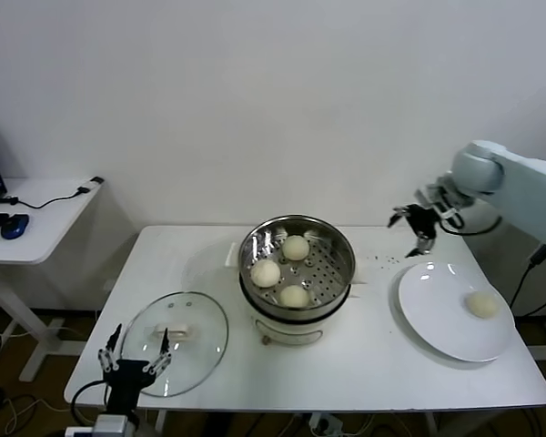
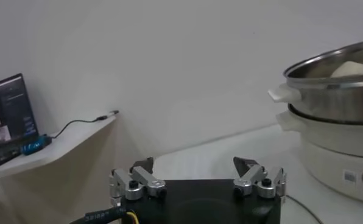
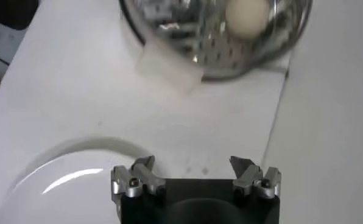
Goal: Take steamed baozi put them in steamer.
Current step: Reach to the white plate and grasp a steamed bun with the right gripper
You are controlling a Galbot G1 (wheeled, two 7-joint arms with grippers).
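The steel steamer (image 1: 337, 248) stands on its white cooker base at the table's middle and holds three baozi (image 1: 296, 247) (image 1: 266, 272) (image 1: 294, 296). A fourth baozi (image 1: 480, 304) lies on the white plate (image 1: 437, 309) at the right. My right gripper (image 1: 413, 226) is open and empty, in the air above the table between the steamer and the plate's far edge. In the right wrist view its jaws (image 3: 194, 167) stand wide over bare table, with the steamer (image 3: 169, 18) and one baozi (image 3: 246, 14) beyond. My left gripper (image 1: 135, 354) is open and empty, parked in the air above the table's front left.
A round glass lid (image 1: 175, 341) lies flat at the front left, just behind my left gripper. A side table (image 1: 36, 214) with a mouse and cables stands at the far left. In the left wrist view the steamer (image 2: 334, 79) rises at the right.
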